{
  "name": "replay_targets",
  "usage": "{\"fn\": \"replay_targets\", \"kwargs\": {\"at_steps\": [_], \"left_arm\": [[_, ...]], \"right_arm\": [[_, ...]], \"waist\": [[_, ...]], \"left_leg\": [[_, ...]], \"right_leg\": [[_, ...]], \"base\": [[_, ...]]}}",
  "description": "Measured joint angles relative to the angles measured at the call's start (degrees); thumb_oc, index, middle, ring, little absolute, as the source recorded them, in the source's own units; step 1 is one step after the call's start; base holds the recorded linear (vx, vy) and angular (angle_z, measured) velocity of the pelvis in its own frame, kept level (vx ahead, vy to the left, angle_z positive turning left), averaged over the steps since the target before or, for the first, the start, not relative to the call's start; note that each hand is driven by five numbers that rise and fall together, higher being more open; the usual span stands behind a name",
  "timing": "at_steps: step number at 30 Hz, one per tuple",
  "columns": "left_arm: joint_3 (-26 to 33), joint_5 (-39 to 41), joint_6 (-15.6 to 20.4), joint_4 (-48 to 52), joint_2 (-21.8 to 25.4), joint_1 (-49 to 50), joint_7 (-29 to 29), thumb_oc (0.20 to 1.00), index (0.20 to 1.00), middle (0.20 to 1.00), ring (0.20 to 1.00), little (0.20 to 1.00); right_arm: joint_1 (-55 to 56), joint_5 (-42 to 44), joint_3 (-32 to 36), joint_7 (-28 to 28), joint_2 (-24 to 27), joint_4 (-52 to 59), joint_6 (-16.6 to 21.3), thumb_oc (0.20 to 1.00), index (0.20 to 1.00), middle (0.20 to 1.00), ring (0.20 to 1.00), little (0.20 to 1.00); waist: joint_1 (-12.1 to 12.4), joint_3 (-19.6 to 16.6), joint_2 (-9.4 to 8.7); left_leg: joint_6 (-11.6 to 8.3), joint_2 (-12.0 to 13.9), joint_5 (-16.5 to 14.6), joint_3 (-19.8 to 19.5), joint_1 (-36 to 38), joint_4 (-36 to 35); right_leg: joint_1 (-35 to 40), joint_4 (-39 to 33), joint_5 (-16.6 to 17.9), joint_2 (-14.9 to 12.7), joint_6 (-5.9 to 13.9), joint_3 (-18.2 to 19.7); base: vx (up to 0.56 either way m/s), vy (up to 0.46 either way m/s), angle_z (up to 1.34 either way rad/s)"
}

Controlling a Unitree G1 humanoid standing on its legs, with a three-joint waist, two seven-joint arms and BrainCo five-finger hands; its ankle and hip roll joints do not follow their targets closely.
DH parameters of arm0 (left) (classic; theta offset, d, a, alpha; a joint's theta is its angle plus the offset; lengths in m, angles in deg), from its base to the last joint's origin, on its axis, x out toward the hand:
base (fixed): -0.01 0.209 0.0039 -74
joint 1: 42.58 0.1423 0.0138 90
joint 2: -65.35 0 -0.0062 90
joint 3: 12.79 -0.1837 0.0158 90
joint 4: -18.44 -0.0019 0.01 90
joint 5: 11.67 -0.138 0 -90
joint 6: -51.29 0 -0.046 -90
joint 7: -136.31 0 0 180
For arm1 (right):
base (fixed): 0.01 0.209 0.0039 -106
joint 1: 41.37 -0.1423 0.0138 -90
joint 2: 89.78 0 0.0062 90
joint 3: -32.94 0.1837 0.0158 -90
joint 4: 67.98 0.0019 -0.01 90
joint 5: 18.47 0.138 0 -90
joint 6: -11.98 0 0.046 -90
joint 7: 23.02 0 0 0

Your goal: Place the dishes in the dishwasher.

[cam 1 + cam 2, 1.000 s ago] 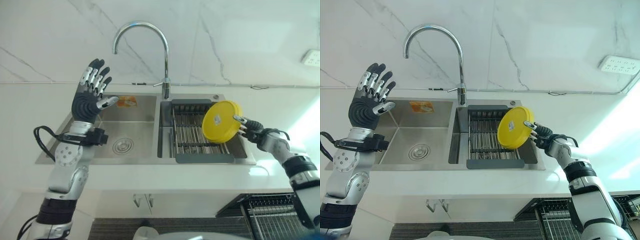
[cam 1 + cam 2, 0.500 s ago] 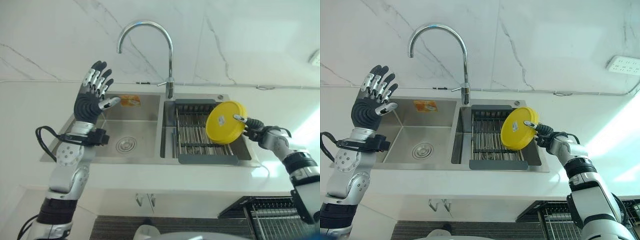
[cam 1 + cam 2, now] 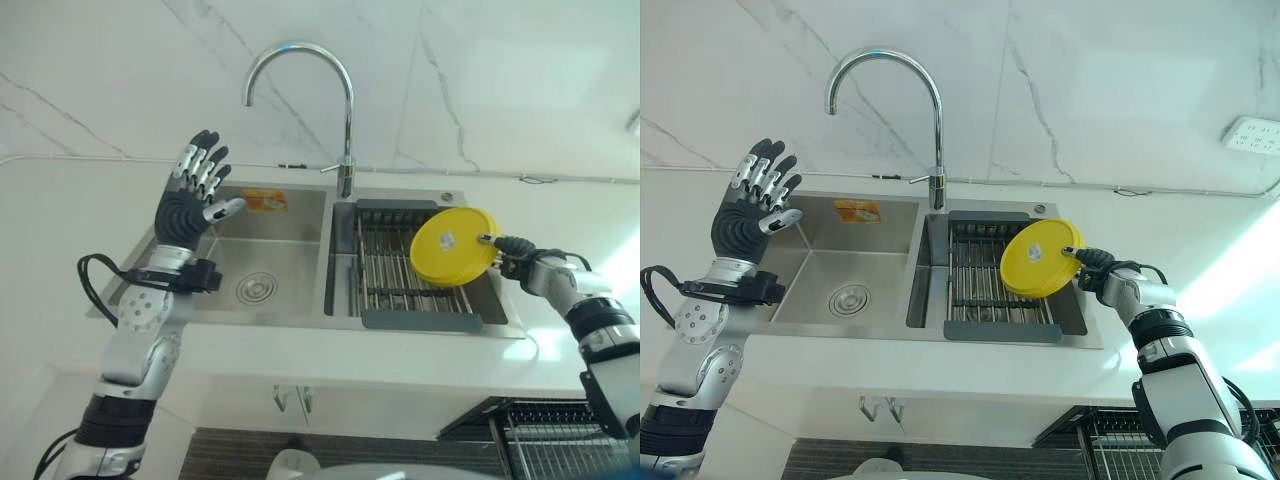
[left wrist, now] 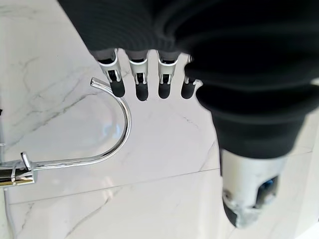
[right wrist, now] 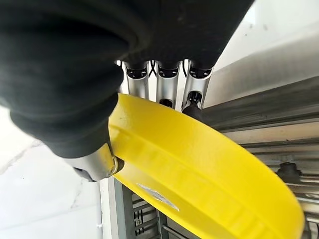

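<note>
A yellow plate (image 3: pixel 454 246) is pinched at its rim by the right hand (image 3: pixel 512 252), tilted on edge in the drying rack (image 3: pixel 400 275) in the sink's (image 3: pixel 260 262) right basin. The left hand (image 3: pixel 192 194) is raised over the left basin, fingers spread, nothing held.

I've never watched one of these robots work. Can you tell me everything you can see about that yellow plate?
The yellow plate is a round, shallow dish that looks like plastic, with a small pale sticker on the face turned toward the camera. It is standing tilted on edge in the dark rack in the sink's right basin, still resting on the rack as the right hand pinches its rim between thumb and fingers.
</note>
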Motion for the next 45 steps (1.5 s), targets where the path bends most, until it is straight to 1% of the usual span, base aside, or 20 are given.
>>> {"fn": "replay_targets", "kwargs": {"at_steps": [5,11,16,20,22,26,27,28,29,31,34,36,37,39,40,42,45], "left_arm": [[-0.15,-0.01,0.00,0.01,-0.01,0.00,0.01,1.000,1.000,1.000,1.000,1.000],[-0.15,0.00,0.01,0.00,-0.01,0.00,0.22,1.000,1.000,1.000,1.000,1.000],[-0.15,0.00,0.10,-0.01,-0.03,0.03,1.37,1.000,1.000,1.000,1.000,1.000],[-0.15,0.00,0.36,0.00,-0.06,0.59,2.38,1.000,1.000,1.000,1.000,1.000],[-0.14,0.00,0.53,0.00,-0.15,0.61,2.42,1.000,1.000,1.000,1.000,1.000],[-0.14,-0.01,0.65,0.09,-0.30,0.75,2.69,1.000,1.000,1.000,1.000,1.000],[-0.12,-0.02,0.73,0.23,-0.44,1.10,2.81,1.000,1.000,1.000,1.000,1.000],[-0.12,-0.07,0.80,0.54,-0.61,2.46,2.88,1.000,1.000,1.000,1.000,1.000],[-0.12,-0.07,0.80,0.52,-0.72,2.82,2.88,1.000,1.000,1.000,1.000,1.000],[-0.12,-0.08,0.80,0.52,-0.96,2.87,2.88,1.000,1.000,1.000,1.000,1.000],[-0.12,-0.12,0.86,0.54,-1.31,2.90,2.88,1.000,1.000,1.000,1.000,1.000],[-0.10,-0.14,1.13,0.55,-1.83,3.15,2.87,1.000,1.000,1.000,1.000,1.000],[-0.05,-0.14,1.21,0.56,-1.86,3.81,2.87,1.000,1.000,1.000,1.000,1.000],[-0.05,-0.16,1.21,0.56,-2.17,4.59,2.88,1.000,1.000,1.000,1.000,1.000],[-0.04,-0.17,1.22,0.67,-2.69,4.77,2.87,1.000,1.000,1.000,1.000,1.000],[-0.04,-0.21,1.21,0.67,-3.08,5.00,2.85,1.000,1.000,1.000,1.000,1.000],[0.12,-0.31,1.21,1.37,-3.60,5.41,2.76,1.000,1.000,1.000,1.000,1.000]], "right_arm": [[0.12,1.59,0.02,-3.31,-1.00,1.30,0.24,0.200,0.200,0.200,0.200,0.200],[0.67,3.24,0.02,-2.80,-1.08,1.62,1.06,0.200,0.200,0.200,0.200,0.200],[0.78,5.26,0.03,-1.21,-2.06,1.95,2.64,0.200,0.200,0.200,0.200,0.200],[4.51,8.48,0.47,-0.90,-4.03,9.71,5.93,0.200,0.200,0.200,0.200,0.200],[5.74,8.61,0.68,-0.90,-4.85,13.15,6.53,0.200,0.200,0.200,0.200,0.200],[7.38,8.81,1.00,-3.17,-5.40,19.80,7.98,0.200,0.200,0.200,0.200,0.200],[8.06,8.48,1.18,-3.79,-5.40,22.65,8.48,0.200,0.200,0.200,0.200,0.200],[9.87,8.20,1.89,-4.52,-5.55,29.02,8.97,0.200,0.200,0.200,0.200,0.200],[10.05,8.23,2.32,-4.71,-5.94,30.22,9.62,0.200,0.200,0.200,0.200,0.200],[10.08,8.17,2.55,-5.01,-6.37,31.56,10.44,0.200,0.200,0.200,0.200,0.200],[10.59,6.96,3.22,-7.30,-7.10,34.67,11.15,0.200,0.200,0.200,0.200,0.200],[12.88,5.76,4.91,-8.34,-8.02,39.67,11.48,0.200,0.200,0.200,0.200,0.200],[14.36,4.86,5.03,-8.52,-8.69,43.07,12.19,0.200,0.200,0.200,0.200,0.200],[15.50,4.79,5.13,-8.31,-9.38,45.56,12.99,0.200,0.200,0.200,0.200,0.200],[17.16,4.75,6.41,-8.41,-9.98,48.03,13.26,0.200,0.200,0.200,0.200,0.200],[18.65,4.75,7.84,-8.45,-10.05,50.45,13.49,0.200,0.200,0.200,0.200,0.200],[21.26,4.80,9.79,-8.65,-10.05,54.19,13.83,0.200,0.200,0.200,0.200,0.200]], "waist": [[-0.15,0.00,0.05],[-0.29,0.01,0.09],[-0.32,0.01,0.09],[-0.44,0.03,0.12],[-0.43,0.07,0.17],[-0.51,0.11,0.20],[-0.64,0.13,0.20],[-0.79,0.14,0.21],[-0.95,0.15,0.19],[-1.49,0.20,0.12],[-2.32,0.27,0.05],[-2.53,0.35,0.13],[-2.98,0.37,0.14],[-3.64,0.44,0.17],[-3.65,0.46,0.21],[-3.85,0.53,0.33],[-4.99,0.61,0.49]], "left_leg": [[0.06,0.01,-0.04,0.06,-0.05,-0.17],[0.11,0.01,-0.08,0.11,-0.02,-0.16],[0.13,0.02,-0.10,0.18,-0.01,-0.17],[0.46,0.03,-0.32,0.27,0.02,-0.17],[0.55,0.02,-0.38,0.28,-0.02,-0.17],[0.76,0.08,-0.52,0.57,-0.01,-0.18],[0.78,0.11,-0.55,0.74,-0.02,-0.18],[0.89,0.18,-0.65,1.33,0.01,-0.18],[0.91,0.22,-0.67,1.58,-0.01,-0.18],[0.89,0.20,-0.65,1.60,-0.05,-0.18],[0.89,0.24,-0.66,1.76,0.02,-0.18],[0.90,0.24,-0.66,1.88,0.04,-0.17],[0.85,0.24,-0.63,1.97,0.05,-0.15],[0.83,0.31,-0.67,2.35,0.17,-0.16],[0.88,0.39,-0.79,2.72,0.27,-0.18],[0.86,0.47,-0.87,3.23,0.39,-0.19],[0.93,0.65,-1.01,3.50,0.32,-0.20]], "right_leg": [[0.04,0.00,-0.01,-0.03,-0.02,0.06],[0.03,0.00,-0.02,-0.03,-0.04,0.06],[0.02,0.00,-0.03,-0.03,-0.04,0.11],[0.00,0.00,-0.05,-0.06,-0.06,0.17],[-0.01,0.00,-0.05,-0.06,-0.07,0.18],[-0.12,0.00,-0.06,-0.08,-0.08,0.40],[-0.26,0.00,-0.06,-0.08,-0.08,0.56],[-0.65,0.00,-0.06,-0.08,-0.08,1.24],[-0.86,0.01,-0.04,-0.07,-0.08,1.53],[-0.90,0.01,-0.02,-0.08,-0.07,1.55],[-0.94,0.01,-0.03,-0.07,-0.07,1.70],[-1.08,0.01,-0.04,-0.09,-0.07,1.79],[-1.13,0.01,-0.04,-0.09,-0.07,1.84],[-1.17,0.01,-0.05,-0.10,-0.06,2.18],[-1.28,0.00,-0.06,-0.08,-0.07,2.50],[-1.53,0.00,-0.04,-0.07,-0.05,3.09],[-1.73,0.01,-0.04,0.00,-0.05,3.32]], "base": [[0.00,0.000,0.00],[0.00,0.000,0.00],[0.00,0.000,0.00],[0.00,0.000,0.00],[0.00,0.000,0.00],[-0.01,-0.007,-0.02],[-0.02,-0.022,-0.15],[-0.01,-0.022,-0.18],[-0.01,-0.025,-0.15],[0.00,-0.009,-0.03],[0.00,-0.015,-0.01],[0.00,-0.051,-0.02],[0.02,-0.067,-0.05],[0.02,-0.086,-0.09],[0.01,-0.079,-0.14],[0.00,-0.103,-0.13],[-0.01,-0.108,-0.05]]}}
